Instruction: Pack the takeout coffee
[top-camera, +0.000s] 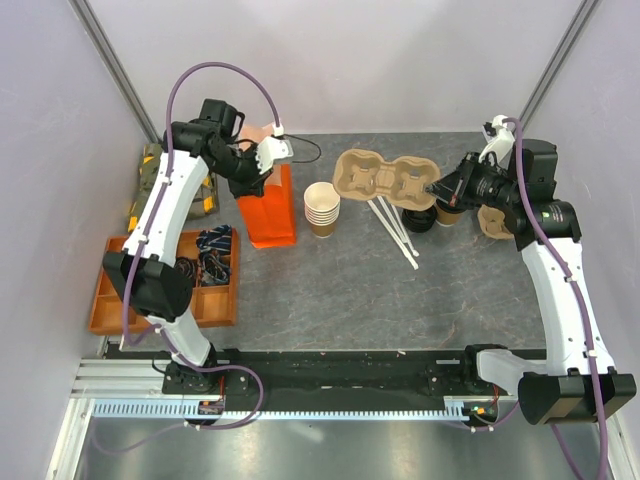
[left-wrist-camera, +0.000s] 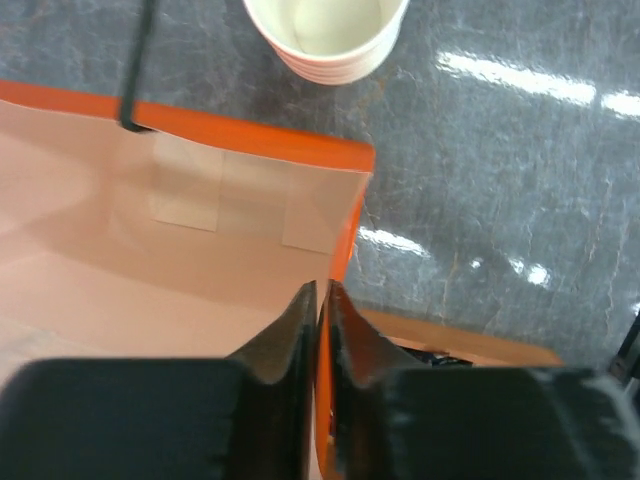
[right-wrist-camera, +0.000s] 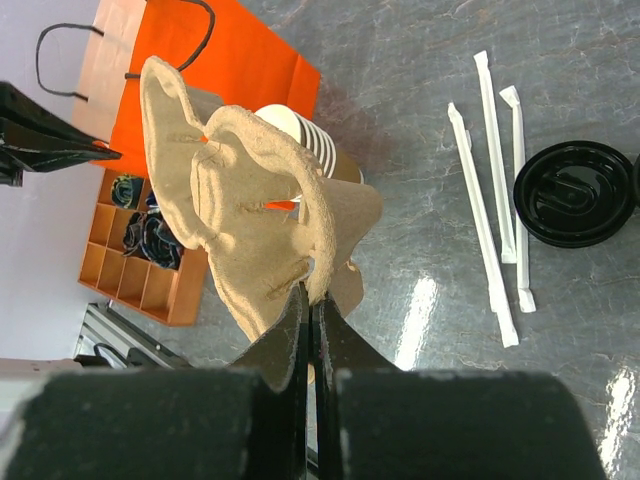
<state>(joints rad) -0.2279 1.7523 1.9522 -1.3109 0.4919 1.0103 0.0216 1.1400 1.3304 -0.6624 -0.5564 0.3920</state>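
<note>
orange divider tray (top-camera: 108, 300), near left of grey surface (top-camera: 400, 300). wrapped straws (top-camera: 395, 228) and loose black lid (top-camera: 418, 221), mid-surface. takeout coffee (top-camera: 449, 214) just right of the lid, partly hidden under right claw (right-wrist-camera: 310, 295), which is pinched onto the pulp carrier (right-wrist-camera: 250, 200) edge. lidless cup stack (top-camera: 321, 208) beside orange bag (top-camera: 270, 215); left claw (left-wrist-camera: 320, 295) clamped on the bag's rim.

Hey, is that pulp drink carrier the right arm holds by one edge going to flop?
Probably stiff: the drink carrier holds its moulded shape though pinched only at its edge. Likely light, being thin empty pulp. Held off-centre, it may pivot in the jaws.
</note>
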